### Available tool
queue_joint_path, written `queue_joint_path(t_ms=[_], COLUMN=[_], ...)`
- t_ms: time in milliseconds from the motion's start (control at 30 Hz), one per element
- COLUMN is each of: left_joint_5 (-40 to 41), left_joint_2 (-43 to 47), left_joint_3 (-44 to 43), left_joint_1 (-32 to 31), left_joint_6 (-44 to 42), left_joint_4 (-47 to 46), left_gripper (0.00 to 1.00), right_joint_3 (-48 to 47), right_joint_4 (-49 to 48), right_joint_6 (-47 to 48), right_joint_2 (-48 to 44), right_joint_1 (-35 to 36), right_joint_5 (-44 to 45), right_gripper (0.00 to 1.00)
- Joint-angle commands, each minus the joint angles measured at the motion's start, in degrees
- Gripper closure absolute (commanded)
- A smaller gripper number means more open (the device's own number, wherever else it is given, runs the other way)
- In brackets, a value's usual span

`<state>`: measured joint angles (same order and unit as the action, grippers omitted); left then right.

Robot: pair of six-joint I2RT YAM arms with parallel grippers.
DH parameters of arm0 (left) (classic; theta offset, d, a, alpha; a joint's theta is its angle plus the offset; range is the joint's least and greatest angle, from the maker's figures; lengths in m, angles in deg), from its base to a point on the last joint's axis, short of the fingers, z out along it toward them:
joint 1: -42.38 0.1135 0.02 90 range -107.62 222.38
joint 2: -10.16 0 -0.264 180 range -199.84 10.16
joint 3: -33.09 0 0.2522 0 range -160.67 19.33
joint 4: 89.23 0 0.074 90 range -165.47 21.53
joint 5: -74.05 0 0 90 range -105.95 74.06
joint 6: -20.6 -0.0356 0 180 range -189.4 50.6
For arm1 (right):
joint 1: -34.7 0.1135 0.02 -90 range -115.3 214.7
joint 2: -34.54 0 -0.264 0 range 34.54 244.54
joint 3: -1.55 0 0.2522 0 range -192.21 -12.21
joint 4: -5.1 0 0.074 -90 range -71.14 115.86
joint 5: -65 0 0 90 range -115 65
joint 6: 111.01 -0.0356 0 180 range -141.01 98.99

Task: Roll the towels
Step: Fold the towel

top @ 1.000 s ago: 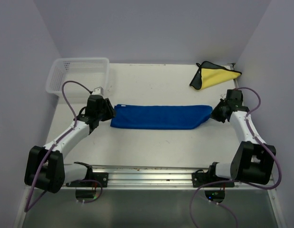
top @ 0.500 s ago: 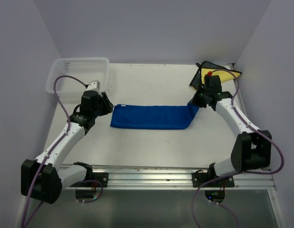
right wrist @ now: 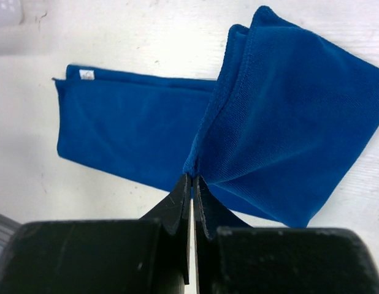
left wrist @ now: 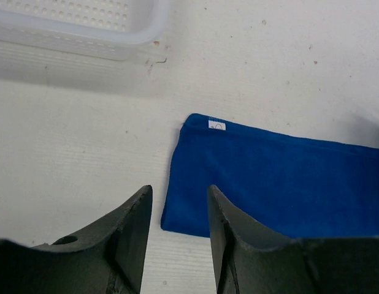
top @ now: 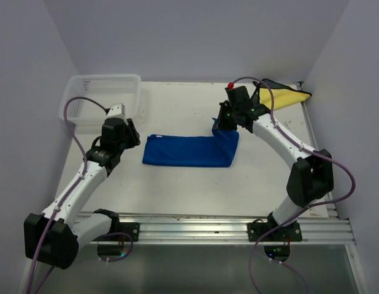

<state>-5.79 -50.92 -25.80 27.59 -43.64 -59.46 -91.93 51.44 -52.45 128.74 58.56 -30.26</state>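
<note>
A blue towel (top: 183,150) lies folded in a long strip across the middle of the table. My right gripper (top: 221,125) is shut on its right end and holds that end lifted and folded back over the strip; the right wrist view shows the pinched blue towel (right wrist: 281,128) hanging from my right gripper (right wrist: 192,179). My left gripper (top: 133,136) is open and empty, just left of the towel's left end. In the left wrist view the blue towel (left wrist: 281,184) lies ahead of my left gripper (left wrist: 177,202). A yellow towel with a black edge (top: 278,97) lies at the back right.
A white plastic basket (top: 100,95) stands at the back left corner, and its rim shows in the left wrist view (left wrist: 73,27). A metal rail (top: 195,223) runs along the table's near edge. Walls close in the table on the left, back and right.
My right gripper has carried the towel's right end up and to the left, folding it over the strip, which is now shorter. My left gripper has drawn back a little from the towel's left end.
</note>
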Motion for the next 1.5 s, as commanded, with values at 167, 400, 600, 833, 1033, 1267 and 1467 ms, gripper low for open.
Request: queue_joint_path(t_ms=[167,400,600,833,1033,1267,1467], left_joint_5=[1.1,0.8,2.2,2.0,1.8,1.8,1.8], left_joint_2=[1.5,1.9,2.2,2.7,2.7,3.0,3.3], left_joint_3=[0.6,0.8,0.7,0.8,0.9,1.0,1.0], left_joint_1=[-0.2,-0.2,-0.2,-0.2,-0.2,-0.2,-0.3], left_joint_6=[-1.7,-1.6,-1.4,-1.4,-1.4,-1.5,-1.4], left_joint_4=[-0.3,-0.3,0.2,0.1,0.1,0.2,0.2], left_gripper=[0.55,0.54,0.54,0.53,0.53,0.52,0.52], right_joint_3=[-9.8,-12.7,-14.8,-20.7,-23.9,-26.1,-28.4], right_joint_4=[3.4,2.5,1.8,2.8,3.1,2.4,2.3], right_joint_6=[0.6,-0.1,-0.9,-1.6,-1.9,-2.7,-3.0], right_joint_2=[2.2,4.3,6.2,9.8,13.0,15.7,17.3], right_joint_1=[6.0,9.0,12.2,16.0,18.2,19.6,20.8], right_joint_5=[-1.1,-4.7,-5.9,-5.4,-5.5,-6.6,-6.5], right_gripper=[1.0,1.0,1.0,1.0,1.0,1.0,1.0])
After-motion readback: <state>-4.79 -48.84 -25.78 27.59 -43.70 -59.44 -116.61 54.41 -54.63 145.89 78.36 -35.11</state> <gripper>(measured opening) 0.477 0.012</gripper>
